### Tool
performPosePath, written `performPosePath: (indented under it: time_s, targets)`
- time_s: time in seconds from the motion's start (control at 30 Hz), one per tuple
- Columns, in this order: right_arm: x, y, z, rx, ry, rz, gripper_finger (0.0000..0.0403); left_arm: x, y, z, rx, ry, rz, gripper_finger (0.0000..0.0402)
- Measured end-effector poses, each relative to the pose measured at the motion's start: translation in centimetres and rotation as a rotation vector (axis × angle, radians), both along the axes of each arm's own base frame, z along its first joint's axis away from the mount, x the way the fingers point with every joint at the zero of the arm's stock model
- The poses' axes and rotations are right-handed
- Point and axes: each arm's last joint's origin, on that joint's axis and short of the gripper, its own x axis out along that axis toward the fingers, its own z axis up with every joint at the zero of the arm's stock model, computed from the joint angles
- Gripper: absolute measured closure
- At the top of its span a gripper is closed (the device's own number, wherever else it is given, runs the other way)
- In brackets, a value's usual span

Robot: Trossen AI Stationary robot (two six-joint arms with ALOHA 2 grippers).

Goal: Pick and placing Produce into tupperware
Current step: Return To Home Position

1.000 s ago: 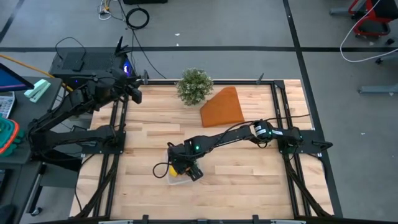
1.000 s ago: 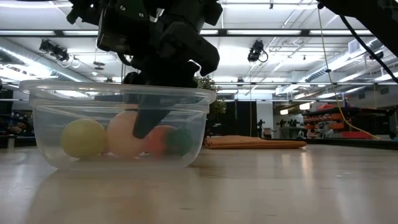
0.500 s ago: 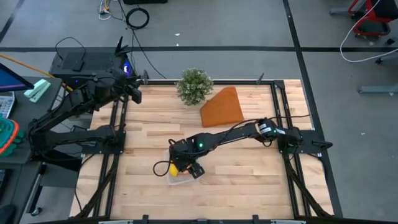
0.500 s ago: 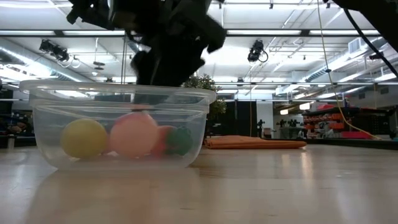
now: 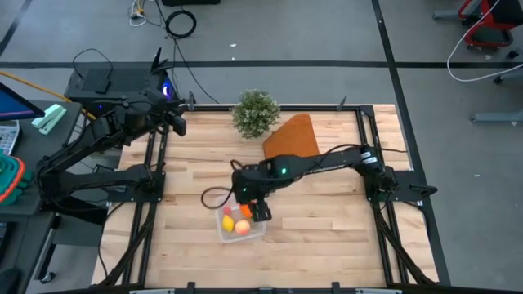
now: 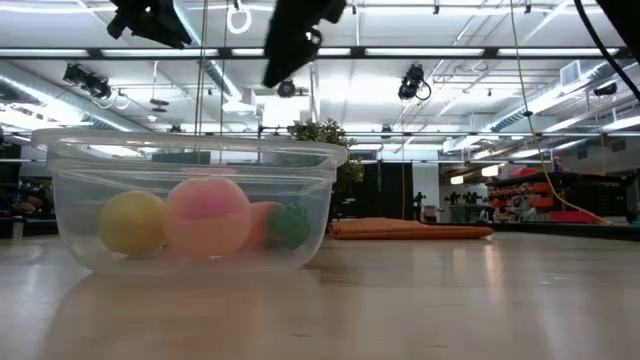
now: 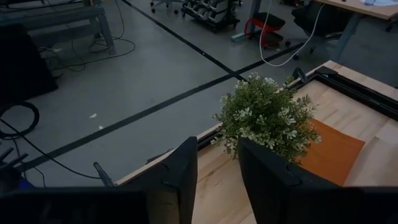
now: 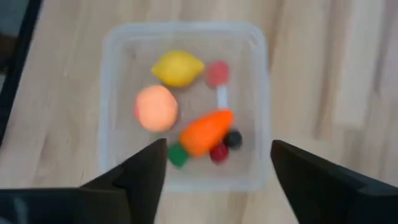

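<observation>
The clear square tupperware [image 5: 239,225] stands on the table's near middle. In the right wrist view its rim [image 8: 186,28] frames the produce lying on its floor: yellow lemon [image 8: 177,67], peach-pink ball [image 8: 155,107], orange carrot [image 8: 205,132] with its green top, and small red and dark bits [image 8: 219,153]. The low view shows the lemon [image 6: 133,222] and the ball [image 6: 208,216] through the wall. My right gripper [image 8: 214,180] hangs open and empty above the container's far side [image 5: 255,209]. My left gripper [image 7: 217,180] waits open at the far left corner [image 5: 176,122].
A bushy green plant [image 5: 256,113] and an orange-brown wedge [image 5: 292,140] sit at the table's far edge, beyond the right arm. A dark cable loop [image 5: 214,196] lies just left of the gripper. Bare wood stretches to the right of the container [image 5: 327,229].
My right gripper has risen out of the tupperware and drawn back toward the table's far right. It now hangs well above the rim. The peach-pink ball it stood beside stays on the container's floor, next to the lemon.
</observation>
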Motion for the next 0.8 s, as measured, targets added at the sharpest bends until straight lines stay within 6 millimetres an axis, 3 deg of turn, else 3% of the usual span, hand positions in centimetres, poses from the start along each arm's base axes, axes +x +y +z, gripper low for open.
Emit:
performPosePath:
  time_s: [0.2,0.33,0.47,0.63,0.73,0.8]
  targets:
    - [-3.0,-2.9,2.4,0.0,0.122,-0.11,0.029,0.1,-0.1,0.0,-0.01,-0.011,-0.043,0.0278]
    - [-5.2,-4.2,3.5,0.035,0.097,-0.171,0.0388,0.4,-0.1,0.6,0.011,-0.074,-0.092,0.0276]
    - [-8.5,-5.3,2.6,0.081,0.074,-0.271,0.0386,0.0,-0.7,2.2,0.104,-0.201,-0.175,0.0283]
    - [-13.8,-6.3,0.0,0.157,-0.001,-0.421,0.0398,-2.2,-2.3,4.9,0.318,-0.473,-0.25,0.03]
    - [-16.3,-6.5,-1.3,0.224,-0.067,-0.502,0.04,-3.4,-3.0,4.8,0.457,-0.628,-0.299,0.0311]
    - [-17.5,-6.5,-1.6,0.26,-0.115,-0.532,0.0401,-3.7,-3.2,3.5,0.49,-0.669,-0.296,0.032]
